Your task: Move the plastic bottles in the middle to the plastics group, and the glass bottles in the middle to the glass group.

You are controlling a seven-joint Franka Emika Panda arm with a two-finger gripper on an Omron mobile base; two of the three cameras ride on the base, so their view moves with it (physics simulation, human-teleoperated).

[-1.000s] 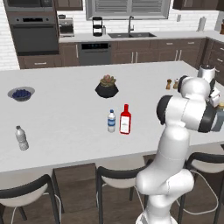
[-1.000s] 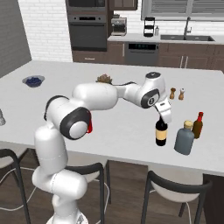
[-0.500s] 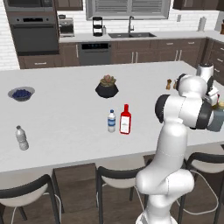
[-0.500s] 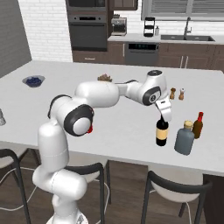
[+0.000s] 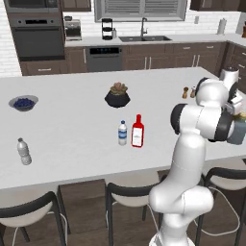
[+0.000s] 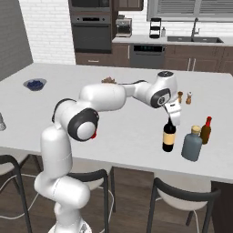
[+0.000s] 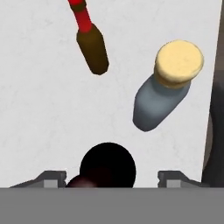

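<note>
Your gripper (image 6: 173, 119) sits directly over the neck of the wine bottle (image 6: 169, 135), and in the hand view its two fingertips (image 7: 52, 178) stand well apart on either side of the bottle's dark top, the left one up against the neck, so treat the jaws as wide and holding nothing. The bottle stands upright on the island counter (image 6: 113, 127), its long axis running straight up into the hand (so any exit for you is along that same vertical line, not sideways). It is just beside the grey-blue jug (image 6: 191, 143) and near the amber bottle (image 6: 205, 130), which looks like a finished placement in the glass group. What remains lies well away across the counter: the red flat bottle (image 5: 138, 131) and the blue-labelled water bottle (image 5: 123, 133) stand side by side mid-island, and the grey-labelled water bottle (image 5: 23, 151) waits far toward the other end.
</note>
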